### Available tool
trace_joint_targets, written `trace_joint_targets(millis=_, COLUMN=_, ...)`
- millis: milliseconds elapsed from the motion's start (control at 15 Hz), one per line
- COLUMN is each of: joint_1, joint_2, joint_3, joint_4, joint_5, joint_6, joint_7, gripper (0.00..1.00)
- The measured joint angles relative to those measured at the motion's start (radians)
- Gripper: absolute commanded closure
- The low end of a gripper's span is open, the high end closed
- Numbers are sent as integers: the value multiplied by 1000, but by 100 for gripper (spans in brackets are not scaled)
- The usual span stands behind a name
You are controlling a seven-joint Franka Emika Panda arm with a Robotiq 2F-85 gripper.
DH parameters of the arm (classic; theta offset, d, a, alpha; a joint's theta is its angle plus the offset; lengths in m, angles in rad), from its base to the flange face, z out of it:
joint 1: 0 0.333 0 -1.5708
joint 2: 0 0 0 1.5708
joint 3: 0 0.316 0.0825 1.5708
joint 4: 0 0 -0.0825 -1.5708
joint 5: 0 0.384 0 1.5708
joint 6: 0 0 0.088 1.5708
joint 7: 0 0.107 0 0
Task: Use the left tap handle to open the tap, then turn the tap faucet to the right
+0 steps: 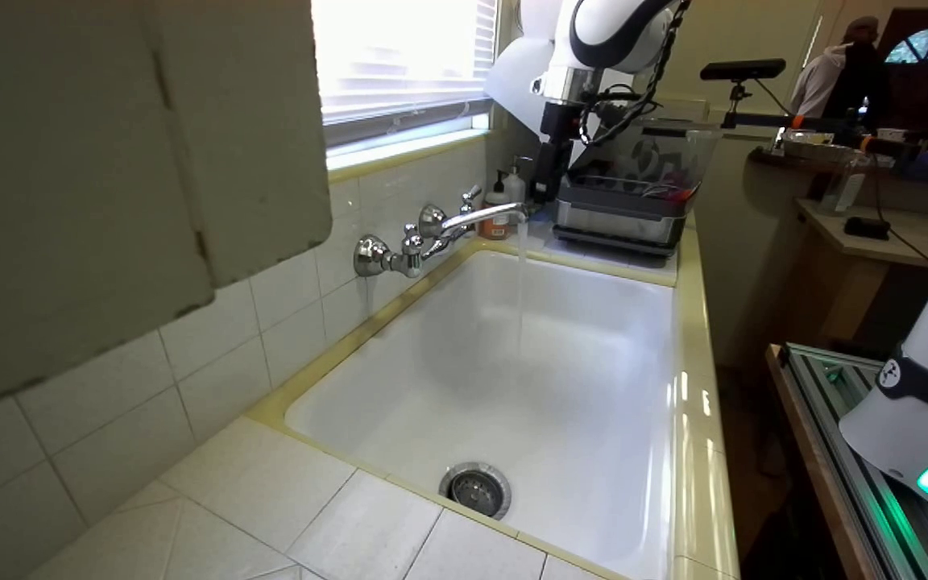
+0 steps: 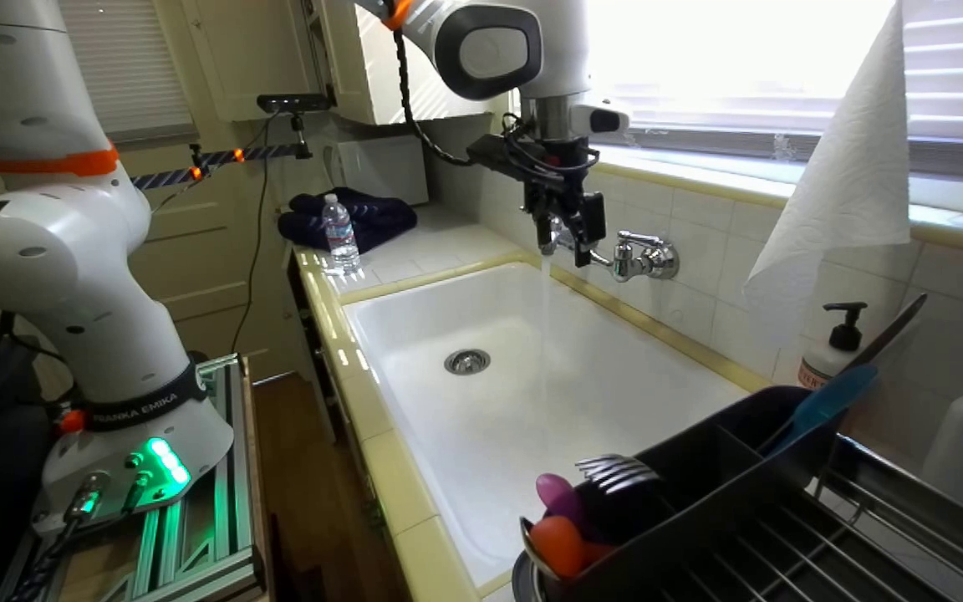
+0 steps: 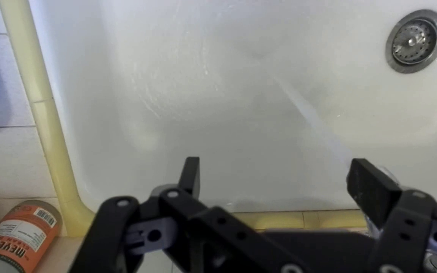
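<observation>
1. Wrist view: your gripper (image 3: 273, 175) has its fingers (image 3: 372, 189) spread wide, with bare white sink (image 3: 241, 125) showing in the gap, so you have hold of nothing.
2. Both exterior views show you the gripper low over the sink, just beside the tip of the spout (image 1: 485, 215); whether the two touch, you cannot tell.
3. Your spout reaches out over the sink from the tiled wall (image 1: 295, 342) along its long edge, and water (image 2: 546, 288) is running from the tip.
4. You can see one tap handle (image 1: 412, 253) in an exterior view, above that wall-side edge, nearer the drain (image 1: 476, 490) and apart from your fingers.
5. Above the same edge you also have the rack-side tap handle (image 2: 628, 263).
6. The drain lies near one short edge of the sink, well apart from where your stream lands.
7. Past the opposite short edge stands the dish rack (image 1: 617, 221); your soap bottle (image 3: 23, 237) stands at the corner where that edge meets the wall side.
8. By the drain-end short edge, your counter (image 2: 440, 242) carries a plastic bottle (image 2: 339, 234) near its outer long edge, with a dark cloth (image 2: 385, 216) just beside it.
</observation>
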Motion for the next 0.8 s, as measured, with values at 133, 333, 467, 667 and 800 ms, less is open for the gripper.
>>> trace_joint_targets(millis=133, joint_1=0, joint_2=-16, joint_3=4, joint_4=2, joint_5=1, joint_6=0, joint_7=-16, gripper=0)
trace_joint_targets(millis=333, joint_1=13, joint_2=-54, joint_3=23, joint_4=2, joint_5=4, joint_6=-12, joint_7=-22, gripper=0)
trace_joint_targets(millis=467, joint_1=26, joint_2=-81, joint_3=39, joint_4=0, joint_5=4, joint_6=-42, joint_7=-17, gripper=0)
trace_joint_targets(millis=667, joint_1=48, joint_2=-123, joint_3=57, joint_4=-4, joint_5=2, joint_6=-92, joint_7=11, gripper=0)
trace_joint_targets(millis=800, joint_1=60, joint_2=-150, joint_3=67, joint_4=-9, joint_5=-2, joint_6=-121, joint_7=45, gripper=0)
